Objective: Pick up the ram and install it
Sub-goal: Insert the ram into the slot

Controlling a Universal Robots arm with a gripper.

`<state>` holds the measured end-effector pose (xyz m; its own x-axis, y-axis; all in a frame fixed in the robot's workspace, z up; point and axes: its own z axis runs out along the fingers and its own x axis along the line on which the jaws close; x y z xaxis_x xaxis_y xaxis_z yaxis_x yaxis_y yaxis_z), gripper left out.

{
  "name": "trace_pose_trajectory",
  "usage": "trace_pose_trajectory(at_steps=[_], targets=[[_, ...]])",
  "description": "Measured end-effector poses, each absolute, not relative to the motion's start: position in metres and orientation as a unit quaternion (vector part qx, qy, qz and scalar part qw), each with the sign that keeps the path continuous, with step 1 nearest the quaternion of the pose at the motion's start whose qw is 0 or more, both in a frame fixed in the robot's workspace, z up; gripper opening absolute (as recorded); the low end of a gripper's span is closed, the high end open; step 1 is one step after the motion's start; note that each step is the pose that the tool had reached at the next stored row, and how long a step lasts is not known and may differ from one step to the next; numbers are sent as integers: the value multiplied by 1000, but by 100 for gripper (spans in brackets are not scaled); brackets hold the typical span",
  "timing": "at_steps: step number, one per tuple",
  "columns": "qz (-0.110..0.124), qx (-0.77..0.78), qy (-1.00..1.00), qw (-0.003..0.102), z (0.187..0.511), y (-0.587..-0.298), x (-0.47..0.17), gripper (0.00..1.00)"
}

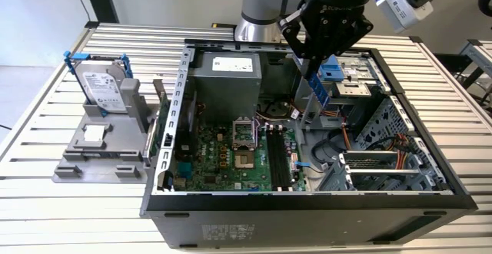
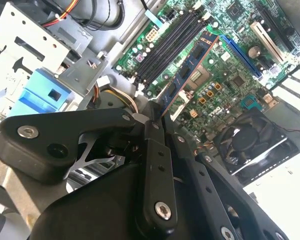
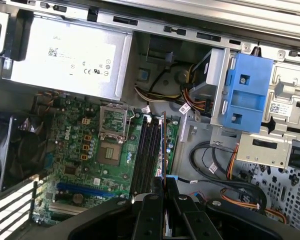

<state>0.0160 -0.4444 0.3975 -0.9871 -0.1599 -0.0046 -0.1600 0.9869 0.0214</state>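
Note:
My gripper (image 1: 310, 67) hangs over the open computer case, shut on the top end of the ram (image 1: 319, 95), a narrow blue stick pointing down into the case. The second wrist view shows the ram (image 2: 190, 70) with its black chips reaching out from my gripper (image 2: 156, 122) over the green motherboard (image 2: 230, 75). Seen edge-on in the first wrist view, the ram (image 3: 163, 150) runs alongside the black memory slots (image 3: 146, 150), still held above them by my gripper (image 3: 164, 186). In the exterior view the slots (image 1: 278, 156) lie below the stick, toward that view's left.
The case walls (image 1: 178, 93) ring the motherboard. A grey power supply (image 1: 227, 78) sits at the back, a blue drive bracket (image 1: 332, 69) and cables (image 1: 330, 150) beside the ram. A hard drive in a blue frame (image 1: 103, 90) stands on a grey holder outside the case.

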Motion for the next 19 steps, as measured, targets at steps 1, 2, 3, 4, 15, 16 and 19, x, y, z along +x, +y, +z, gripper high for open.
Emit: trace_pose_trajectory(at_steps=[1, 2, 3, 4, 15, 16, 19], targets=[[11, -79, 997, 1, 398, -444, 16, 0], [11, -78, 997, 1, 398, -444, 16, 0], [11, -76, 997, 1, 398, -444, 16, 0], [11, -74, 997, 1, 398, -444, 16, 0], [10, -68, 998, 2, 397, -444, 16, 0], [10, -68, 998, 2, 397, -444, 16, 0], [10, -68, 998, 2, 396, -444, 16, 0]])
